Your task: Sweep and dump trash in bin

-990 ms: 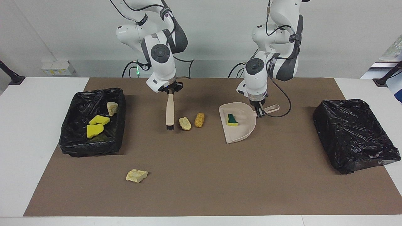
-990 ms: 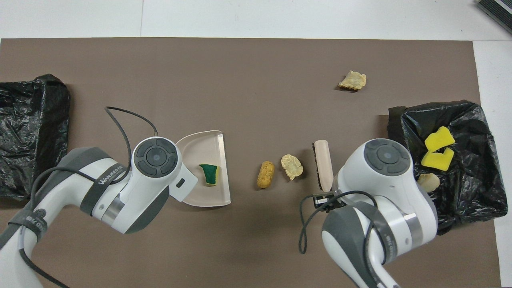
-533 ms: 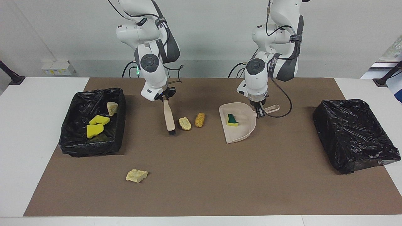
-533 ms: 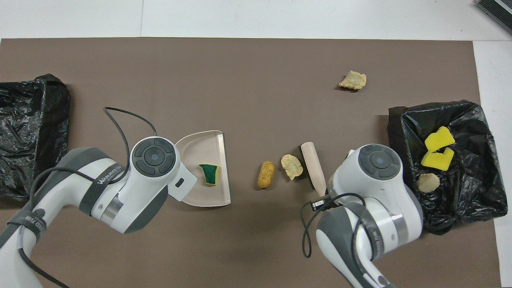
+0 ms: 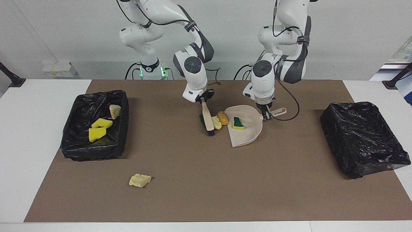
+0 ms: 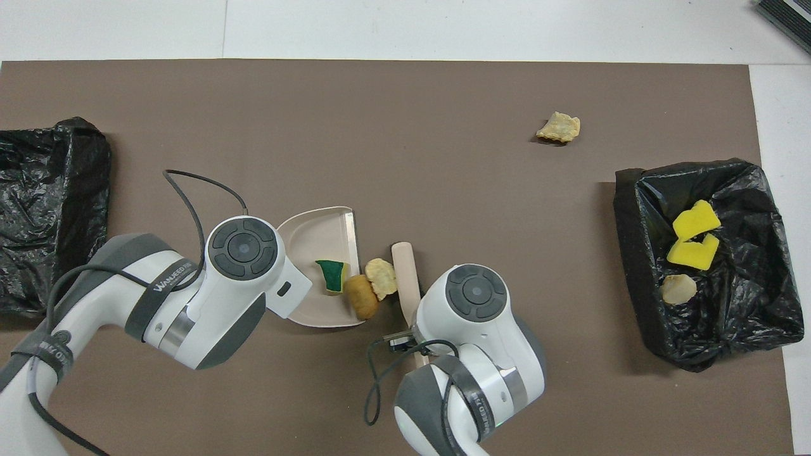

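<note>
White table [image 5: 32,135], brown mat [image 5: 206,190], two black-lined bins [image 5: 93,127] [image 5: 362,138], dustpan [image 5: 244,135], scraps [image 5: 140,180].

Brown mat [image 5: 206,193] covers the middle of a white table [image 5: 29,129]. Second black-bagged bin [image 5: 362,138] sits at the left arm's end of the mat; its contents cannot be seen. White power strip [image 5: 59,69] lies against the wall at the right arm's end. Two dark clamp stands, [image 5: 11,77] and [image 5: 397,77], sit at the table's corners nearest the robots.
</note>
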Robot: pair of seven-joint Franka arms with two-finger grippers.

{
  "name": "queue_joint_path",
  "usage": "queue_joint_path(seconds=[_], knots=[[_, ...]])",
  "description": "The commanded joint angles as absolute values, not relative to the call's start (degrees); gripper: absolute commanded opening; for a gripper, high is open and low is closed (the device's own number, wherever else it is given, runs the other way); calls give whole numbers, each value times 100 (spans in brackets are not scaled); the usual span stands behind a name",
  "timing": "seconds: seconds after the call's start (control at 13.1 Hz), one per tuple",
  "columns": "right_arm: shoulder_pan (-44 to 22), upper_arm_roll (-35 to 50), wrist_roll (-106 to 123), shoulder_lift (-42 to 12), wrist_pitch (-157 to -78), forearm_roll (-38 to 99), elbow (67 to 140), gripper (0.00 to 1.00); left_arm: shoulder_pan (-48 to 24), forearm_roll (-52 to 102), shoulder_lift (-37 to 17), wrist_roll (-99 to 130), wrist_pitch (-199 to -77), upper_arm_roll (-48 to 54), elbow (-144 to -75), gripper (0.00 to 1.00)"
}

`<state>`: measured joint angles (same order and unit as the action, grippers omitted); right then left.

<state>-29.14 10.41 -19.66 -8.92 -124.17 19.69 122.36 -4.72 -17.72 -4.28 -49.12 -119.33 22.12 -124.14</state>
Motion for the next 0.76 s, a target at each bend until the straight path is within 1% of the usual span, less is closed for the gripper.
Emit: queue_joint_path(seconds=[0.0,0.08,0.15,0.3,0.46,0.69], knots=[[-3136,1037,-2144,-1274,-12716,2834,11725,0,-352,-1705,-220,-4983,-12067,2224,-12665,0],[-3216,1037,-2066,-1274,-13048,3639,11733,0,-352,-1705,-220,-4992,-12059,2215,-12665,0],[-3365,1037,-1996,-1274,-13295,4135,11742,0,-352,-1696,-220,-4992,-12050,2224,-12665,0],[-3428,1020,-1890,-1266,-13263,4157,11777,0,-352,-1696,-220,-5018,-12059,2215,-12665,0],[-3419,985,-1872,-1143,-13149,4105,11926,0,-343,-1705,-220,-5036,-12059,2215,-12665,0],[-3086,976,-1925,-749,-12675,3570,12102,0,-343,-1696,-220,-5010,-12067,2215,-12665,0]])
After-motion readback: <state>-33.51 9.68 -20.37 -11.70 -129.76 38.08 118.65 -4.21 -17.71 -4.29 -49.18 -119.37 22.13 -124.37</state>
